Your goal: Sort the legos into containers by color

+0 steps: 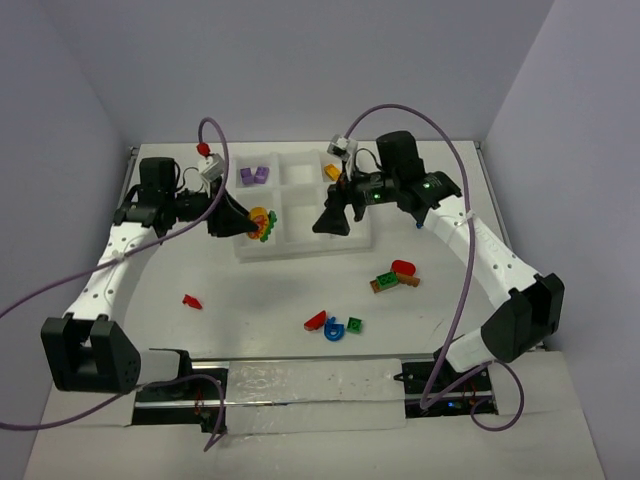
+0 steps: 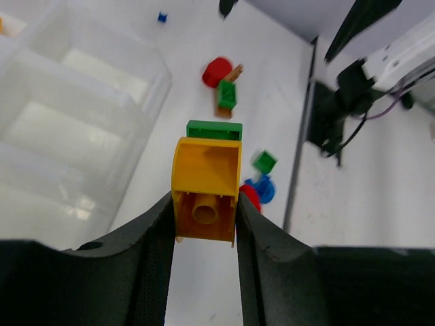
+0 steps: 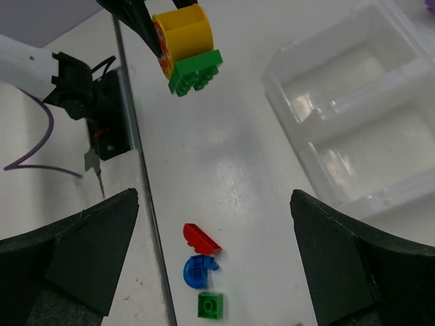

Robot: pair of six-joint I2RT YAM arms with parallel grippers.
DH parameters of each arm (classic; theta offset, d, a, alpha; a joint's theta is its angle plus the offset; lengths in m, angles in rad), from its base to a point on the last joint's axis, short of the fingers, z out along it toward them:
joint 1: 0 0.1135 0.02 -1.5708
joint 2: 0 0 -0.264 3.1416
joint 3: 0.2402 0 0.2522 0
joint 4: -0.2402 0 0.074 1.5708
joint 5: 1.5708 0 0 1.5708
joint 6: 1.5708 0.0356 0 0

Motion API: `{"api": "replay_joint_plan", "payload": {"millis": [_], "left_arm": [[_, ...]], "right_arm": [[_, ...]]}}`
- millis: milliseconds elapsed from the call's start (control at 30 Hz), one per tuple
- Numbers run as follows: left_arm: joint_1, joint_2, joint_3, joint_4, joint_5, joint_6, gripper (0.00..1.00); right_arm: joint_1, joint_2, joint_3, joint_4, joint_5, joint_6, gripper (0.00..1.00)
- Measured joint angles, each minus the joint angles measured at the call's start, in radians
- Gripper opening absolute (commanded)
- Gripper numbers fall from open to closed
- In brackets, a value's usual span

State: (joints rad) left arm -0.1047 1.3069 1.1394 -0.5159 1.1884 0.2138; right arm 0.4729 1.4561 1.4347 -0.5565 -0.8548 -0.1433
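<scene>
Yellow brick [image 2: 204, 197], green plate [image 2: 214, 129] stuck on, pinched in left jaws; reddish bit [image 3: 160, 42] behind unclear; right jaws spread wide.

One camera sits above and behind me, looking down over the whole counter [image 1: 250, 300]. My left wrist camera looks close and low toward my right; my right wrist's looks leftward from higher. Both catch the yellow brick [image 2: 204, 183] and tray [image 3: 326, 132].

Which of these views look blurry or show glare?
Left wrist view: yellow plastic brick sharp in the left gripper, small green brick beyond it smeared. Right wrist view: glare streak on the white table. Top view: crisp, soft shadows.
</scene>
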Motion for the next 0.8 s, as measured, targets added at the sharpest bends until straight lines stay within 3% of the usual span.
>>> {"api": "replay_joint_plan", "payload": {"millis": [100,300,467,800], "left_arm": [[-0.032,-0.051,-0.029,0.157,0.027,-0.201,0.0],[-0.069,-0.083,-0.043,0.317,0.068,-0.385,0.0],[-0.093,-0.086,-0.055,0.345,0.083,-0.426,0.0],[-0.117,-0.086,-0.055,0.351,0.1,-0.438,0.0]], "right_arm": [[0.049,0.025,0.032,0.0,-0.023,0.0,0.98],[0.114,0.081,0.092,-0.005,-0.096,0.0,0.95],[0.136,0.126,0.136,-0.013,-0.164,0.001,0.95],[0.157,0.173,0.198,-0.037,-0.233,0.005,0.82]]}}
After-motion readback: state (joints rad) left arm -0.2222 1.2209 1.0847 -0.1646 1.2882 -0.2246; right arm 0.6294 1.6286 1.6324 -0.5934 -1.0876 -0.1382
